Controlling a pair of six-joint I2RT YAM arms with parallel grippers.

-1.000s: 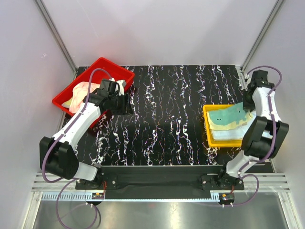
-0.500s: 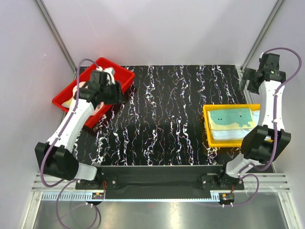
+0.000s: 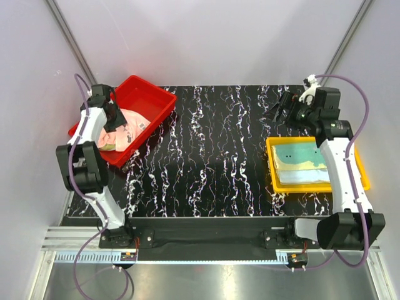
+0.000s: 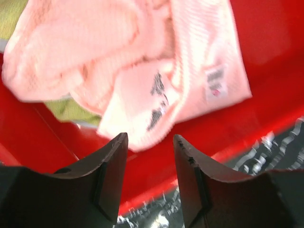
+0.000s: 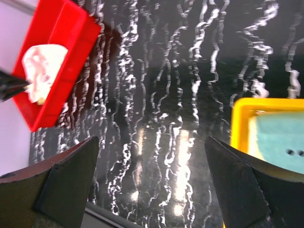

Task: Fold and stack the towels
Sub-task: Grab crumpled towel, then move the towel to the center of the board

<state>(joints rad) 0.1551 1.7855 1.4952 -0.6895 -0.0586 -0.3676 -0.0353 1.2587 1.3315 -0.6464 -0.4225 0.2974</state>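
A crumpled pink towel (image 4: pixel 142 61) with small tags lies in the red tray (image 3: pixel 150 100), on top of a yellow-green towel (image 4: pixel 71 111). My left gripper (image 4: pixel 149 137) hovers open just short of the pink towel (image 3: pixel 130 125), nothing between its fingers; in the top view the left gripper (image 3: pixel 114 120) is over the tray's left part. In the yellow tray (image 3: pixel 272 164) lies a folded stack with a teal towel (image 3: pixel 306 154) on top. My right gripper (image 3: pixel 276 115) hangs wide open and empty above the table, off the yellow tray's far left corner; from its wrist view the right gripper (image 5: pixel 152 140) looks down on bare table.
The black marbled table (image 3: pixel 212 150) stretches between the two trays. White enclosure walls and metal posts stand close behind and beside both trays. The right wrist view shows the red tray (image 5: pixel 52 71) far left and the yellow tray's rim (image 5: pixel 240 123) at right.
The right gripper let go of the teal towel, opened wide, rose and swung left over the table. The left arm pulled back and left, now over the red tray's left part.
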